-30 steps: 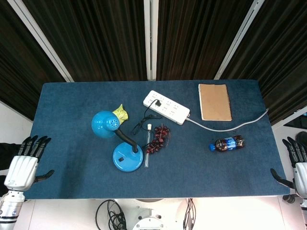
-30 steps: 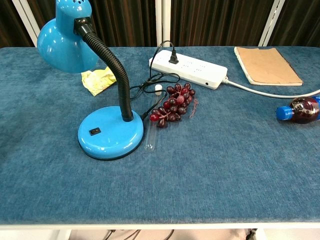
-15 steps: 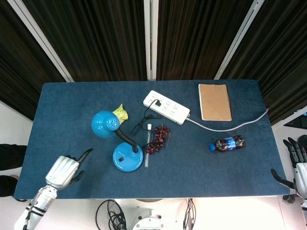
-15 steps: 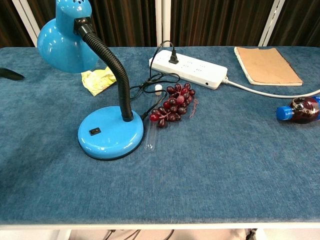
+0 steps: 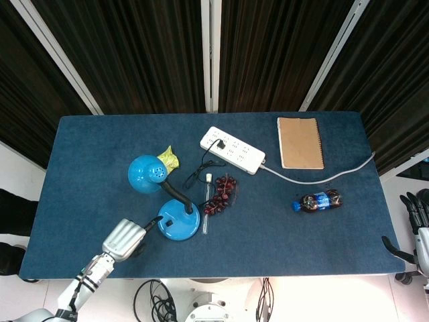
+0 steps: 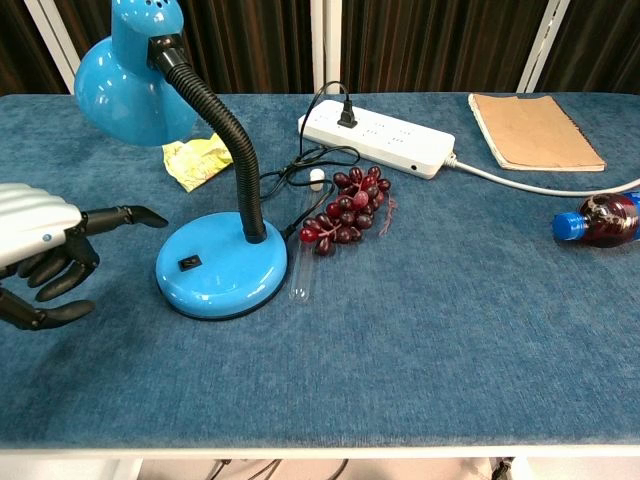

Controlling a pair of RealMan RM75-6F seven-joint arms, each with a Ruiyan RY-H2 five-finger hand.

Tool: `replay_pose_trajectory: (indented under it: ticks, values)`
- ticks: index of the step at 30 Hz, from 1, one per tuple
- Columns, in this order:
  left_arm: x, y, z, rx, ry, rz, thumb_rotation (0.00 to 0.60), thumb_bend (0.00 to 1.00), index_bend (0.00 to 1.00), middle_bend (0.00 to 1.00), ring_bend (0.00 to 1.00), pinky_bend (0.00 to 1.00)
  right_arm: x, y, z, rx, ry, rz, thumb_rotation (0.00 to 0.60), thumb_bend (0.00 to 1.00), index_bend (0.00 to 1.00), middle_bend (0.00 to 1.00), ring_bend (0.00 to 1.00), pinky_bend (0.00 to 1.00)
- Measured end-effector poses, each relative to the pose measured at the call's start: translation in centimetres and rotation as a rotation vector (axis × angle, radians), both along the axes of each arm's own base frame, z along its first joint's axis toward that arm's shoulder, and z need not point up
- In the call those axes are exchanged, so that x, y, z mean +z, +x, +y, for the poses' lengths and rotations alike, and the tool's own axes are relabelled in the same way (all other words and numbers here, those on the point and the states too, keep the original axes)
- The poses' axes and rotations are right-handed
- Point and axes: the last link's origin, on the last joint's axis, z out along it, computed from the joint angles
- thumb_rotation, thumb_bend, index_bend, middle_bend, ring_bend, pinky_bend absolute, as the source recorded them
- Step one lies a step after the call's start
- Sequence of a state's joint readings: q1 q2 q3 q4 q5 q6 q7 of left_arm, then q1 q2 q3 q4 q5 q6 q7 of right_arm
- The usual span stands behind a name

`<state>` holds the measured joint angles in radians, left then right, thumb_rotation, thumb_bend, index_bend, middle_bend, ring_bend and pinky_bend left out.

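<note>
Left hand closes in on the blue lamp

Within a second the left hand [image 6: 45, 250] has swung from the table's near-left edge to just left of the desk lamp [image 6: 215, 265], one finger pointing at the base, the others curled, holding nothing. The right hand [image 5: 417, 231] stays off the right edge, fingers spread. The lamp's switch [image 6: 189, 263] looks the likely target.
</note>
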<state>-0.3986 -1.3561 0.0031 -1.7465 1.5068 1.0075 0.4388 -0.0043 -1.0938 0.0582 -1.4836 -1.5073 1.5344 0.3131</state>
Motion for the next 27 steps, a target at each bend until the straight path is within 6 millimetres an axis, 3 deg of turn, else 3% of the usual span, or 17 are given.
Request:
replay_pose_trajectory:
  ticks: [27]
  values:
    - [-2.2,-0.1,0.1,-0.009,-0.071,0.04,0.6,0.38,0.08,0.75,0.69,0.67,0.0,-0.4,-0.1,-0.017,0.001,-0.008,0.6,0.18,0.0,0.0,0.0,0.0]
